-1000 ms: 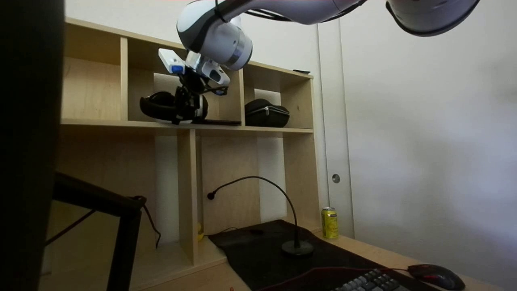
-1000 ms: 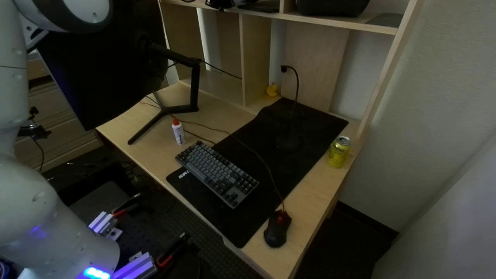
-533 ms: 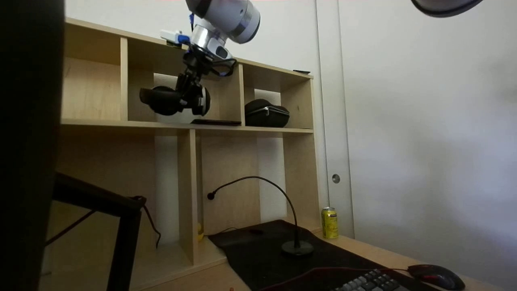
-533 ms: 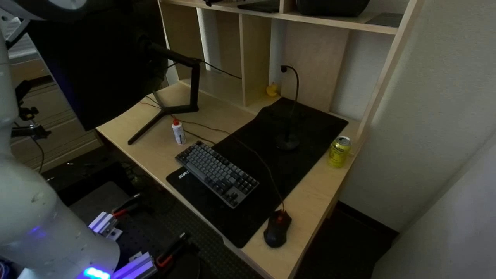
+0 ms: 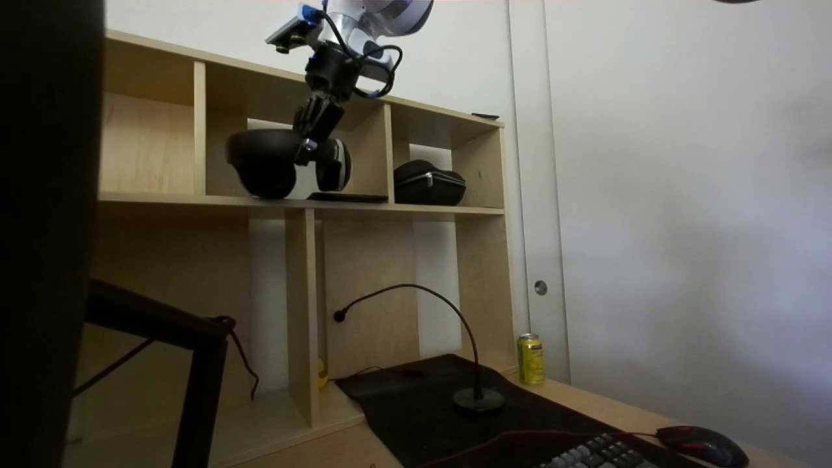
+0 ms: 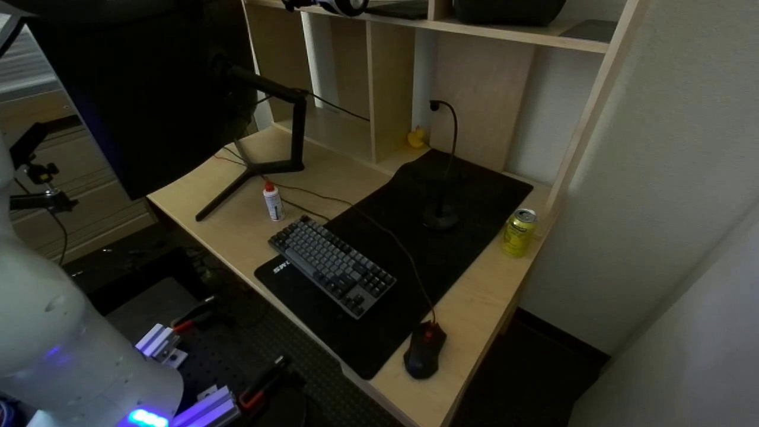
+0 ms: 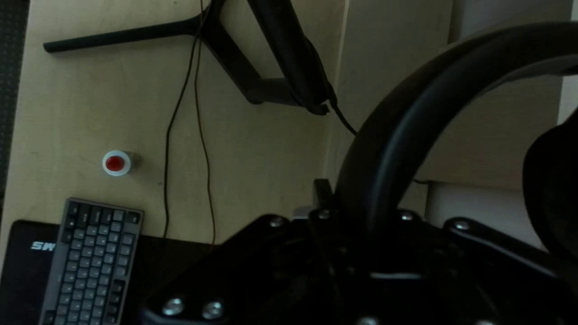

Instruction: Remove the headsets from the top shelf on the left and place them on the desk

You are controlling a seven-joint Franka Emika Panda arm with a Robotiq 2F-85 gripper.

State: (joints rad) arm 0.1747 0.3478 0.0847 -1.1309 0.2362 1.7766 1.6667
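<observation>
The black headset [image 5: 263,156] hangs from my gripper [image 5: 310,144], which is shut on its headband. In an exterior view its ear cups show just above the front edge of the top shelf [image 5: 253,200]. An ear cup [image 6: 347,5] shows at the upper border of an exterior view, in front of the shelf board. In the wrist view the curved headband [image 7: 406,122] runs up from between the fingers, and part of an ear cup [image 7: 555,194] is at the right border. The desk [image 6: 332,187] lies below, with its black mat [image 6: 474,190].
A black case [image 5: 429,183] and a flat dark item [image 5: 348,197] lie on the shelf. On the desk are a monitor stand [image 6: 296,133], a bottle [image 6: 273,203], a keyboard [image 6: 332,264], a mouse [image 6: 425,350], a gooseneck device [image 6: 442,216] and a yellow can [image 6: 519,233].
My gripper has lifted the headset off the shelf and brought it forward; it looks larger in an exterior view. The arm has drawn up and back, and the wrist has tilted.
</observation>
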